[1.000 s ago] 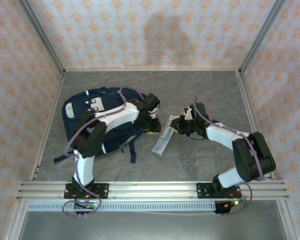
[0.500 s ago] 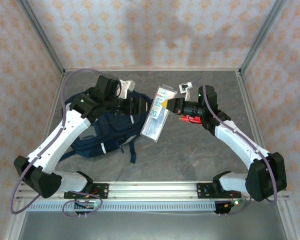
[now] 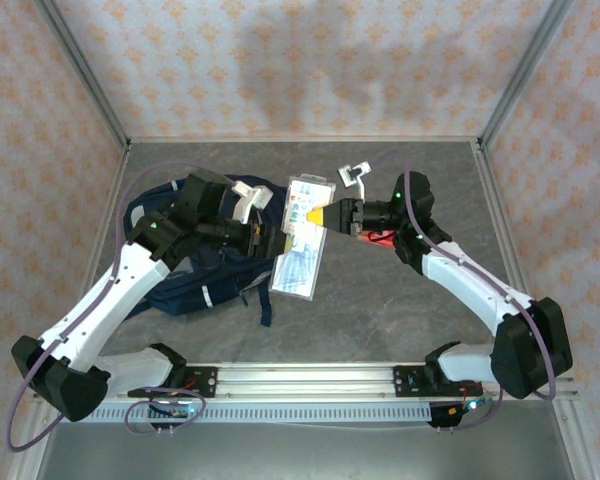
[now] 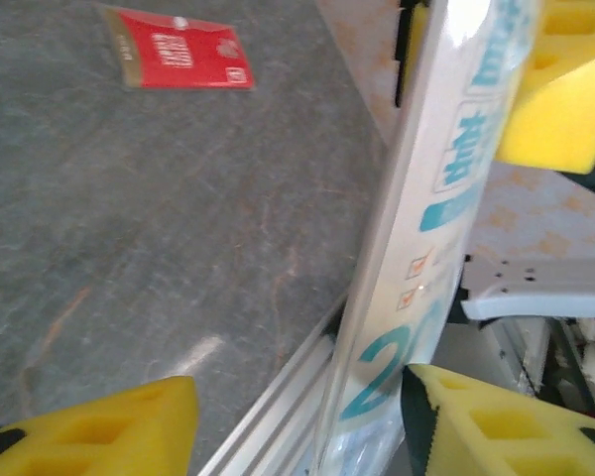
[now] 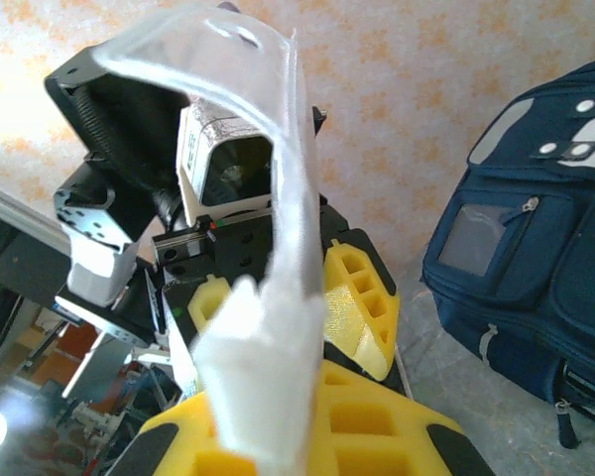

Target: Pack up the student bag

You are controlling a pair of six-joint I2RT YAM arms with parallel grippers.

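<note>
The student bag (image 3: 175, 270), navy with white stripes, lies at the left of the table and also appears as the bag (image 5: 535, 238) in the right wrist view. My right gripper (image 3: 332, 215) is shut on the top of a clear plastic pack (image 3: 300, 245) with a teal "20" label, holding it up beside the bag. My left gripper (image 3: 270, 238) stands open around the pack's lower part. In the left wrist view the pack (image 4: 426, 228) rests against one yellow finger (image 4: 496, 426); the other finger (image 4: 89, 431) is well apart from it. The pack (image 5: 268, 327) rises from my right gripper (image 5: 268, 436).
A red packet (image 4: 178, 59) lies flat on the grey table, also seen as the packet (image 3: 377, 238) under the right arm. The aluminium frame rail (image 3: 310, 378) runs along the near edge. Patterned walls close the back and sides.
Both arms rose from the table with the pack. The pack has since shifted left toward the bag, and the left gripper has come around its lower part.
</note>
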